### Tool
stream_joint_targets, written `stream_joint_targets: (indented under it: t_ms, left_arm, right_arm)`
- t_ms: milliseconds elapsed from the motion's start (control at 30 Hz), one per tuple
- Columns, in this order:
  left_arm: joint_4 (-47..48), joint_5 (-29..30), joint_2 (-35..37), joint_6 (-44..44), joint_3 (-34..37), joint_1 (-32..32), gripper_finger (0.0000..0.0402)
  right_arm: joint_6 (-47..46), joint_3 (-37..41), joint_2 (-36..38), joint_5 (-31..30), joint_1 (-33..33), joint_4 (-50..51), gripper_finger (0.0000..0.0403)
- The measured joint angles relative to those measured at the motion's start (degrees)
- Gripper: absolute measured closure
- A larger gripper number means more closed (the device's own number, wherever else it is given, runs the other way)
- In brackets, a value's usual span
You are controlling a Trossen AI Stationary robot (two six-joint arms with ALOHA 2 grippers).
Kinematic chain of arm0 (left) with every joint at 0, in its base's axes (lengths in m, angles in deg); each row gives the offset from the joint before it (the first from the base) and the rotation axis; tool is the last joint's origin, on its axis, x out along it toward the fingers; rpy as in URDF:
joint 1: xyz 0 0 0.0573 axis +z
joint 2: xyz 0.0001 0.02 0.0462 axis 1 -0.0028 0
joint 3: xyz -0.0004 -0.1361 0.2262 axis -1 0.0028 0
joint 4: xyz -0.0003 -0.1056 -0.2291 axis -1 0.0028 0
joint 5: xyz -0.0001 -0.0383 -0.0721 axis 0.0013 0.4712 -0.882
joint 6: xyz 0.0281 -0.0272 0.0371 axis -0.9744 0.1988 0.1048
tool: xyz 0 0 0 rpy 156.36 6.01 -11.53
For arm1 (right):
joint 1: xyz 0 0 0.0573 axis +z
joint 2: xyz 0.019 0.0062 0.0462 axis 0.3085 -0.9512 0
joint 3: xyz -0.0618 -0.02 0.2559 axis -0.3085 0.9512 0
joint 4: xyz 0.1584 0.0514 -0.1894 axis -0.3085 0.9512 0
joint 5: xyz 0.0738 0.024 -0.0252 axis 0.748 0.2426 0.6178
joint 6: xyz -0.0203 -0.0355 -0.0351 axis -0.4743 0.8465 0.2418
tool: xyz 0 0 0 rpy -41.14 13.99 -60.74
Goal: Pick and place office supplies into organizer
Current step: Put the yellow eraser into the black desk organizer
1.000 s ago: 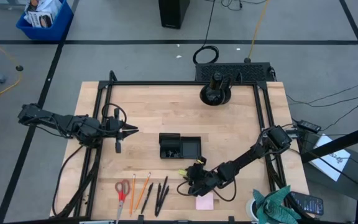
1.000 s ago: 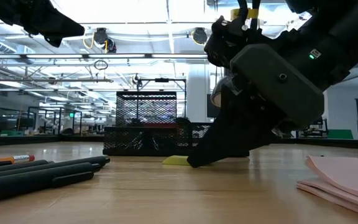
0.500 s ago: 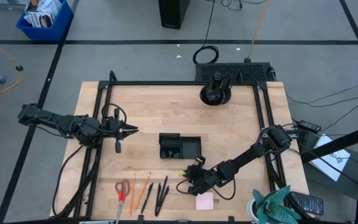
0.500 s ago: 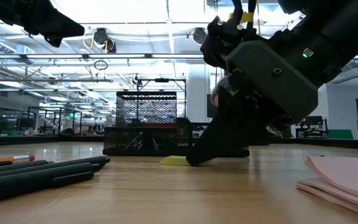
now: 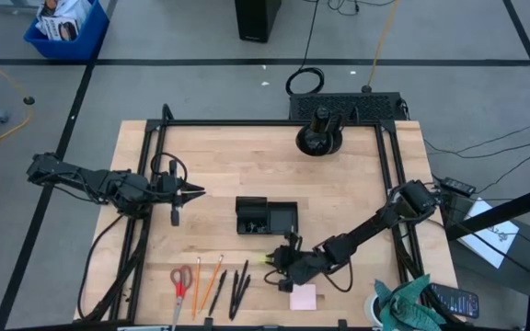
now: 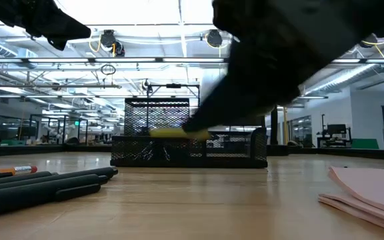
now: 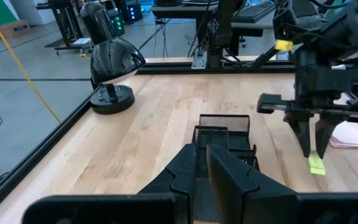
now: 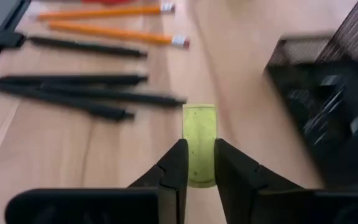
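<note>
At the counter's [image 5: 339, 175] near edge lie the pink sticky-note pad [image 5: 303, 297], black pens [image 5: 238, 290], orange pencils [image 5: 208, 286] and red-handled scissors [image 5: 180, 280], side by side with bare wood between them. Just beyond the pad, the right gripper [image 5: 270, 262] has its jaws clamped on a small yellow-green piece [image 8: 200, 144], a flat, narrow strip with a rounded end, held clear above the wood in the low view. Farther in, mid-counter, sits the black mesh organizer [image 5: 267, 216] with open wood all round. The left gripper [image 5: 197, 192] hovers near the left rail, jaws together. At the far edge stands a black desk lamp.
</note>
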Motion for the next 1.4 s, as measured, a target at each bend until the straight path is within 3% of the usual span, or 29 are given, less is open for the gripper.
stream_joint_targets:
  t_ms: [467, 633, 933, 1400]
  left_arm:
    - [0.0, 0.0, 0.0, 0.0, 0.0, 0.0, 0.0355]
    - [0.2, 0.0, 0.0, -0.1, 0.0, 0.0, 0.0355]
    - [0.2, 0.0, 0.0, -0.6, 0.0, 0.0, 0.0355]
    - [0.2, 0.0, 0.0, -0.8, 0.0, 0.0, 0.0355]
  right_arm:
    - [14.4, -0.1, 3.4, -0.7, -8.9, -2.2, 0.0346]
    - [13.8, -0.1, 3.3, 4.4, -12.7, 1.6, 0.0346]
    - [16.3, -0.1, 3.3, 7.9, -15.6, 3.1, 0.0346]
    - [16.7, -0.1, 3.4, 9.6, -15.8, 3.6, 0.0346]
